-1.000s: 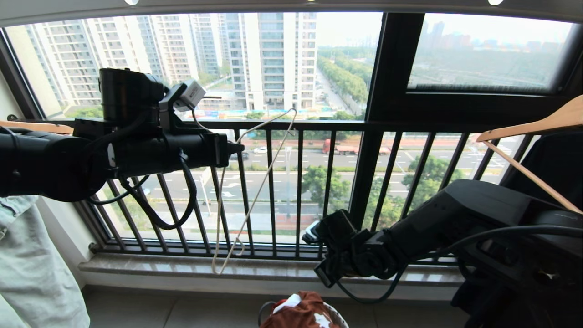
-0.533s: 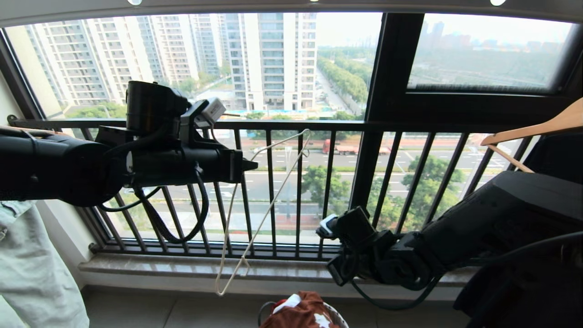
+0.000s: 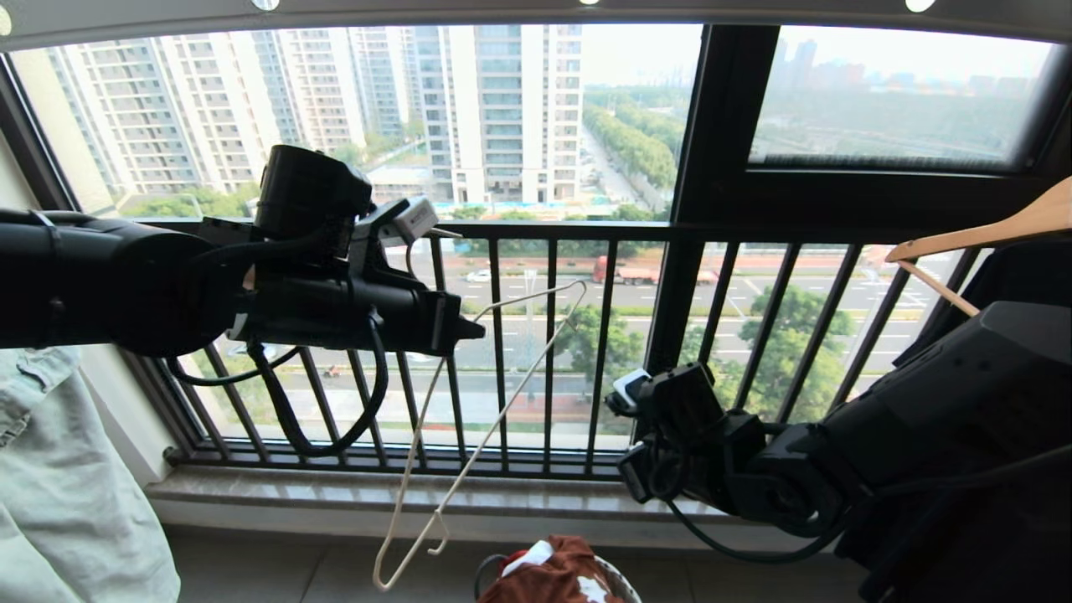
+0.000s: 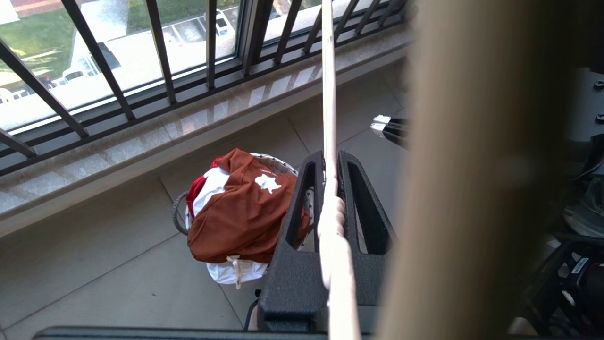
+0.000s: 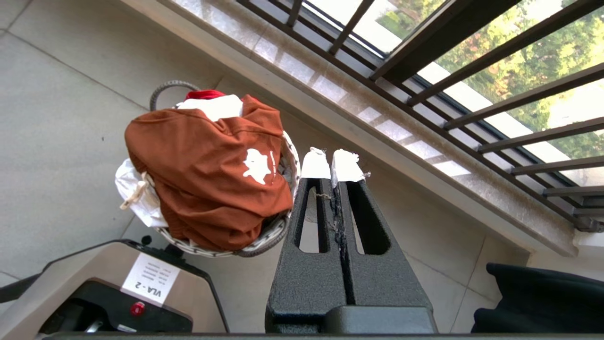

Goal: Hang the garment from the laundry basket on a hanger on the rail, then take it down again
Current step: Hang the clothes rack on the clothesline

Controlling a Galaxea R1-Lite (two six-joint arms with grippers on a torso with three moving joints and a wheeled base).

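The left hand (image 3: 473, 328) is raised in front of the black balustrade of vertical bars (image 3: 603, 352), its fingers pressed together on the twisted neck of the thin cream-white wire hanger (image 3: 469, 435). The hanger dangles tilted below the hand, its lower end near the floor just left of the small round laundry basket with a pale, dark-flecked rim and pale perforated sides (image 5: 278, 226). The rust-brown shorts with a small white animal print (image 5: 207, 170) lie heaped in that basket on the grey tiled floor (image 5: 56, 94), over a white cloth (image 5: 137, 193). The right hand (image 5: 330, 163) hangs low just beside the basket, its white-tipped fingers together and holding nothing. A pale, blurred shape beside the left hand's fingers is probably part of the hanger. A light-wood hanger (image 3: 988, 234) shows at the right edge.
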